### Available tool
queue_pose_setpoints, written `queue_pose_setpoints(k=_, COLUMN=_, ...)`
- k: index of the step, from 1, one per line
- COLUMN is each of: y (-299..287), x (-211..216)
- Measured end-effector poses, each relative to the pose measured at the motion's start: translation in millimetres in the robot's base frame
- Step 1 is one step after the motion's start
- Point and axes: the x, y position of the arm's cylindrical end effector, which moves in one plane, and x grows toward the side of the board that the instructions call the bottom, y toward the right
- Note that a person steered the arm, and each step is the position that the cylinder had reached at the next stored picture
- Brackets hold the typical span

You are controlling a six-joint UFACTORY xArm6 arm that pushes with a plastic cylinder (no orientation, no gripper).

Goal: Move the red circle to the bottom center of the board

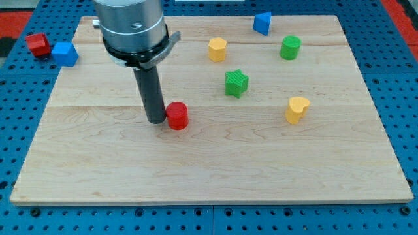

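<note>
Red and cylindrical, the plastic circle block [177, 115] sits left of centre on the pale wooden surface [215, 170]. The tool, a dark rod, holds nothing; my tip [156, 121] touches the red circle's left side. No writing shows.

A single camera covers the scene. It looks down at the wooden board [215, 170] from above and beyond the board's bottom edge, at a steep oblique angle. The board's side edges converge toward the view's top, so the top edge lies farther from the lens. The framing is close: the board fills nearly the whole picture, with all four corners inside it (a narrow strip of blue perforated table [19, 104] shows around the edges). The arm's housing [130, 26] is cropped by the view's top. No second view exists, so no overlap applies.
</note>
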Motion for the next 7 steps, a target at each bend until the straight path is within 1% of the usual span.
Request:
queue_pose_setpoints(k=2, y=43, x=1)
queue_pose_setpoints(k=4, y=43, x=1)
queue_pose_setpoints(k=5, y=41, x=0)
queue_pose_setpoints(k=7, y=-2, x=-14)
